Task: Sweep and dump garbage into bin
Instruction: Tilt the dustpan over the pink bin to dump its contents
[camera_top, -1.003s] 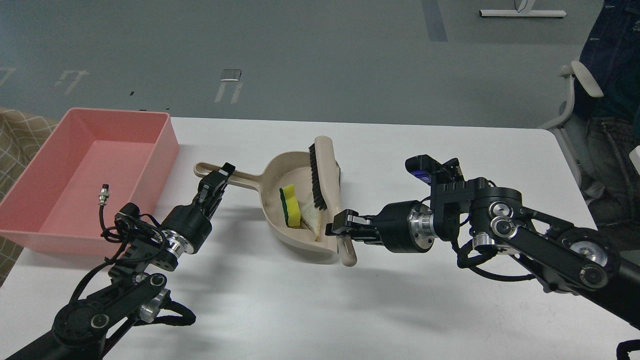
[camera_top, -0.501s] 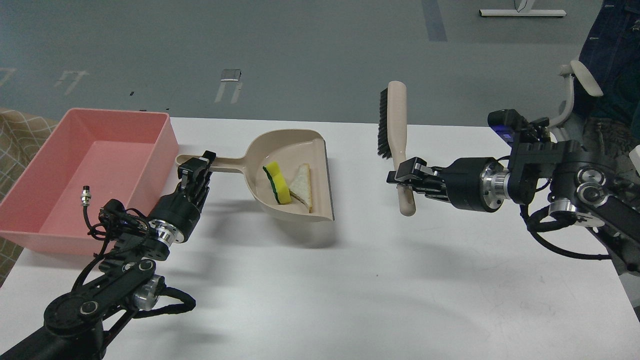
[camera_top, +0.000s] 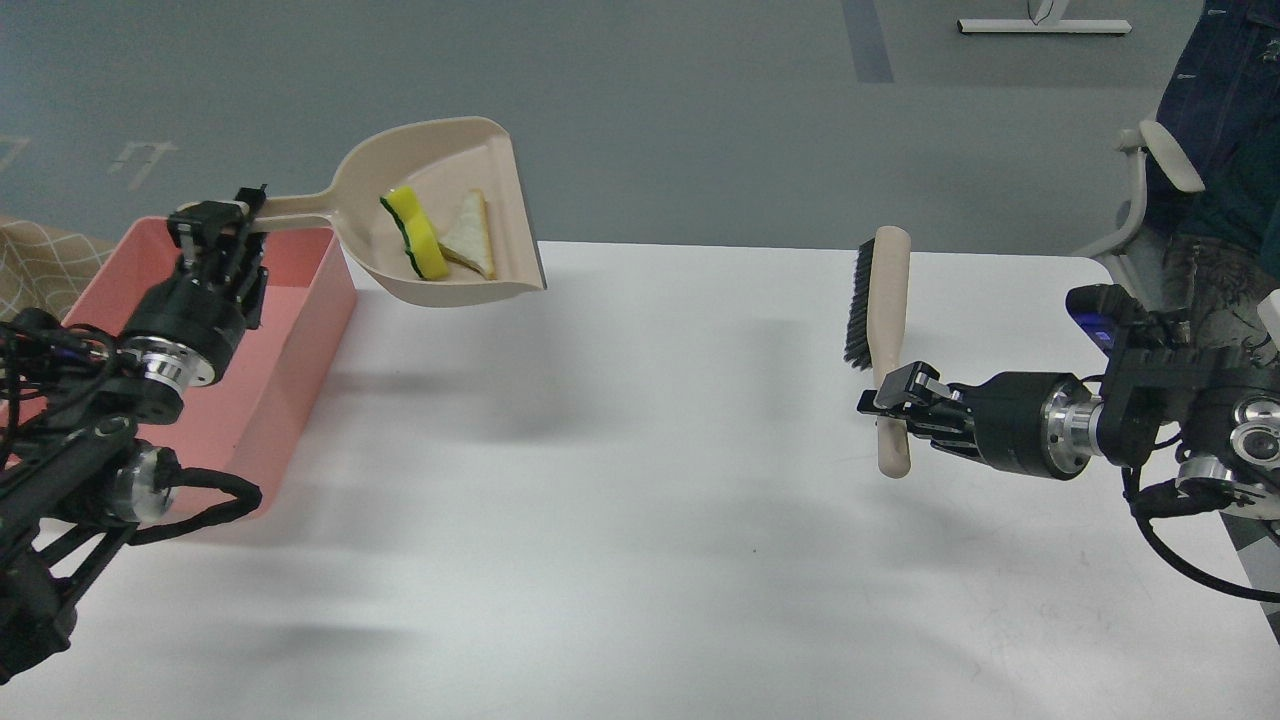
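My left gripper (camera_top: 215, 228) is shut on the handle of the beige dustpan (camera_top: 455, 275) and holds it in the air, just right of the pink bin (camera_top: 300, 330). The yellow sponge (camera_top: 417, 234) with its dark green layer and the triangular bread slice (camera_top: 470, 237) lie in the pan. My right gripper (camera_top: 895, 400) is shut on the handle of the beige brush (camera_top: 888, 300), black bristles facing left, above the right half of the table.
The white table (camera_top: 640, 480) reaches from the bin to the right edge. My left arm covers part of the bin's inside. An office chair (camera_top: 1150, 190) stands beyond the table's far right corner. Checked cloth (camera_top: 40, 260) lies left of the bin.
My left gripper has lifted the dustpan with the sponge and bread off the table, up and left toward the bin. My right gripper has moved the brush right, away from the pan.
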